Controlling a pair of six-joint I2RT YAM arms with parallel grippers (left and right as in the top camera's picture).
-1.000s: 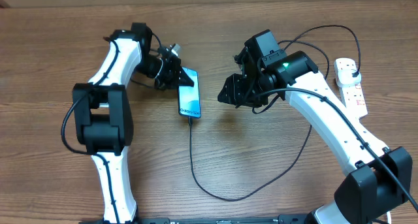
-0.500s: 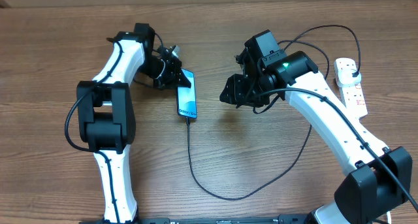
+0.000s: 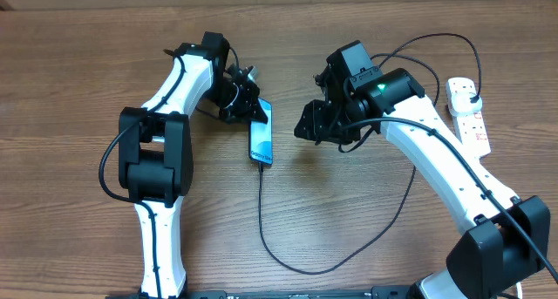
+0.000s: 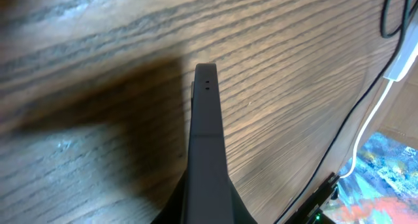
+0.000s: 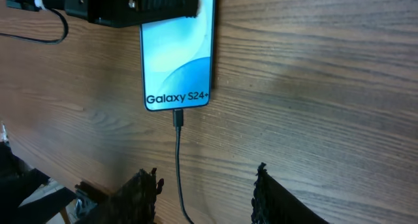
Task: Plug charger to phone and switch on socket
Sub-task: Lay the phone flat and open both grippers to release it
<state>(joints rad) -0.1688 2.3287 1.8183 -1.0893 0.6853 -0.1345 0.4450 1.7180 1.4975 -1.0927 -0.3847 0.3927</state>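
The phone (image 3: 261, 133) is held tilted just over the wood table with its light blue screen up, showing "Galaxy S24+" in the right wrist view (image 5: 177, 54). My left gripper (image 3: 247, 105) is shut on the phone's far end; the left wrist view shows the phone's dark edge (image 4: 208, 145) between the jaws. The charger's black cable (image 3: 261, 214) has its tip in the phone's near end (image 5: 179, 118), loops across the table and runs up to the black plug (image 3: 472, 93) in the white socket (image 3: 469, 118). My right gripper (image 3: 307, 125) is open and empty, just right of the phone.
The socket's thick white cord (image 4: 377, 110) shows at the left wrist view's right edge. The charger's black cable (image 3: 436, 39) arcs above the socket. Bare wood lies left of the left arm and along the front.
My left gripper has swung the phone to the right, closer to the right gripper, dragging the cable's near end along. The right arm has not moved.
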